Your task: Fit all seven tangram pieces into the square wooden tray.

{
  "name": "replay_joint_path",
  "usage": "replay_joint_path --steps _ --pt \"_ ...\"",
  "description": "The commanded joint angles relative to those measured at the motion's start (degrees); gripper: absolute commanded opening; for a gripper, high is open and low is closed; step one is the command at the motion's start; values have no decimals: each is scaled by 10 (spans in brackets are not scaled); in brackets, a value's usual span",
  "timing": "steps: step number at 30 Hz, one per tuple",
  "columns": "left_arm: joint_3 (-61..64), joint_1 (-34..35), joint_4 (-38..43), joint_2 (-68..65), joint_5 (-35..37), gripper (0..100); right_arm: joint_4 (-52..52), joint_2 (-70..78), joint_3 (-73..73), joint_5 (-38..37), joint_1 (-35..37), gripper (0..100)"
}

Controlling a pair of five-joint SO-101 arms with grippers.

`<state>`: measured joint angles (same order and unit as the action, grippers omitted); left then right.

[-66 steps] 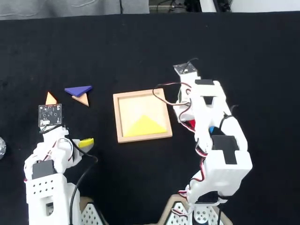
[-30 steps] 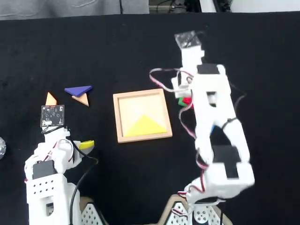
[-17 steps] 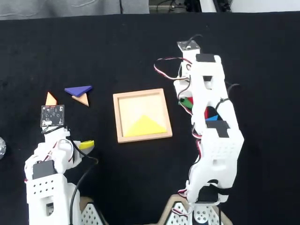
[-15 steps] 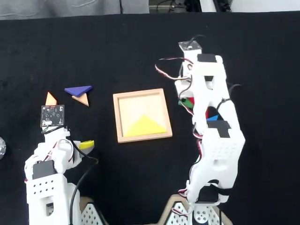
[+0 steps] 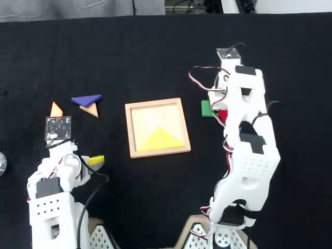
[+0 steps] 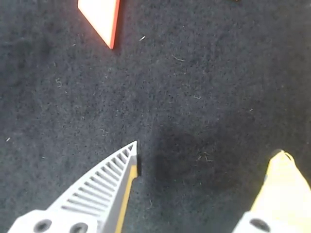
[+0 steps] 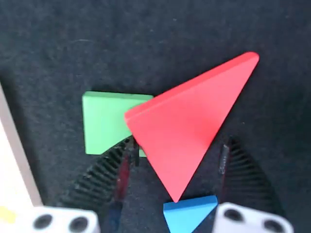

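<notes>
The square wooden tray [image 5: 128, 129] lies at the middle of the black desk [image 5: 155, 57], holding a single yellow triangle [image 5: 161, 139] flat in its near half, the long edge along the near rim. The other pieces lie outside it. To the tray's right, a green square [image 7: 109, 124] sits near the tray but apart from it. A red triangle [image 7: 192, 121] lies tilted with one corner overlapping that square. A small blue piece [image 7: 189, 209] sits just beside the triangle's nearest tip. The right end effector [image 7: 177, 148] hangs directly over the red triangle; it is released. From above, the right arm [image 5: 249, 155] stands in the way, hiding most of the red triangle and leaving a sliver visible next to the green square. On the far left of the desk, well apart from the tray, an orange triangle [image 5: 56, 109] lies alone. A dark blue triangle [image 5: 86, 99] touches a tan triangle [image 5: 91, 110] close by. The left end effector [image 6: 207, 148] is released, its two tips wide apart above bare desk, with the orange triangle ahead of it.
</notes>
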<state>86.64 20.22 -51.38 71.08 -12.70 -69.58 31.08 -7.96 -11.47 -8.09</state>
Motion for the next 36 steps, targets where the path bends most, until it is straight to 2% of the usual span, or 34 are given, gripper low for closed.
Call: replay_joint_path --steps 1,4,9,15,24,29,31,34,36 --pt "-2 2 11 6 -5 396 10 -18 -1 -3 -11 262" --pt "-2 2 11 6 -5 396 10 -18 -1 -4 -11 246" --pt "-2 2 11 6 -5 396 7 -22 -2 -2 -20 117" --pt "-2 2 11 6 -5 396 -18 -80 2 -4 -37 162" --pt "-2 2 11 6 -6 396 -13 -98 -51 0 -19 166" --pt "-2 2 11 6 -6 396 26 -31 -142 0 22 160" --pt "-2 2 11 6 -6 396 28 17 -195 -4 43 122" --pt "-2 2 11 6 -6 396 24 101 -273 -4 57 14" --pt "-2 2 11 6 -6 396 -7 154 -327 -4 55 26"
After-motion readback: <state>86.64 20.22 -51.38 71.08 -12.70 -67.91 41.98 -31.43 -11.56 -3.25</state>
